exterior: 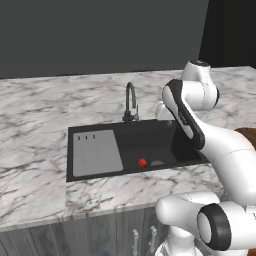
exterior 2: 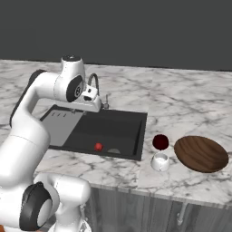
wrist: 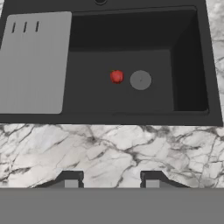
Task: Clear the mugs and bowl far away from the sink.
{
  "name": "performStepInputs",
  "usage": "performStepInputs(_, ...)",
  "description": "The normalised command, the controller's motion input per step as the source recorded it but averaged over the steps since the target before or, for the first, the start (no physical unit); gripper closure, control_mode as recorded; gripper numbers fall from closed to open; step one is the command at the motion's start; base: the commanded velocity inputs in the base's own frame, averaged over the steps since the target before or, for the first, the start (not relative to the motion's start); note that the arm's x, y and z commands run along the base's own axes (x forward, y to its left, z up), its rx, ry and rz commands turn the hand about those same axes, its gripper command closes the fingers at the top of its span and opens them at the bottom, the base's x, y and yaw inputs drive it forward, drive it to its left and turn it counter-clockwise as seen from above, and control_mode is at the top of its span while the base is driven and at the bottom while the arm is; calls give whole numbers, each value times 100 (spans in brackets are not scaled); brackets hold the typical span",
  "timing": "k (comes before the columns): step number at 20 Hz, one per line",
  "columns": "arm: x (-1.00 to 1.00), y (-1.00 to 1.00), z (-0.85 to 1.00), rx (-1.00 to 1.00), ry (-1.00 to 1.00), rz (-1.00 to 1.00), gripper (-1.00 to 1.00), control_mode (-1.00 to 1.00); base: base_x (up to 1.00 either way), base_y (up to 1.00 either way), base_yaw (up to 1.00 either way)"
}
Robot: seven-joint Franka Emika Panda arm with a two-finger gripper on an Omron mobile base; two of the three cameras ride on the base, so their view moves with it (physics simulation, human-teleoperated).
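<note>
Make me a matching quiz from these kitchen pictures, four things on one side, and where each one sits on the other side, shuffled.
Things:
1. small red ball
2. white mug
3. ridged drain panel
4. curved tap

Places:
A. at the back edge of the sink
B. on the counter just right of the sink
C. on the basin floor beside the round drain
D. covering the sink's left part

Pairs: 1-C, 2-B, 3-D, 4-A

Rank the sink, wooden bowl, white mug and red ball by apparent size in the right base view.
1. Sink
2. Wooden bowl
3. White mug
4. Red ball

The sink lies farther back than the bowl, yet looks clearly larger.
</note>
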Motion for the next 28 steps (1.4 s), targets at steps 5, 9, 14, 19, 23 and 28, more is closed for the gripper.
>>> performStepInputs(5,0,0,-1,0,0,0,-100,-100,0,0,0)
performStepInputs(9,0,0,0,0,0,0,-100,-100,0,0,0)
performStepInputs(14,1,-6,-5,1,0,0,-100,-100,0,0,0)
performStepInputs(19,-32,-69,-18,14,-1,-11,-100,-100,0,0,0)
performStepInputs(23,-27,-96,-13,4,-3,-18,-100,-100,0,0,0)
performStepInputs(28,-25,-98,-38,-9,-2,-2,-100,-100,0,0,0)
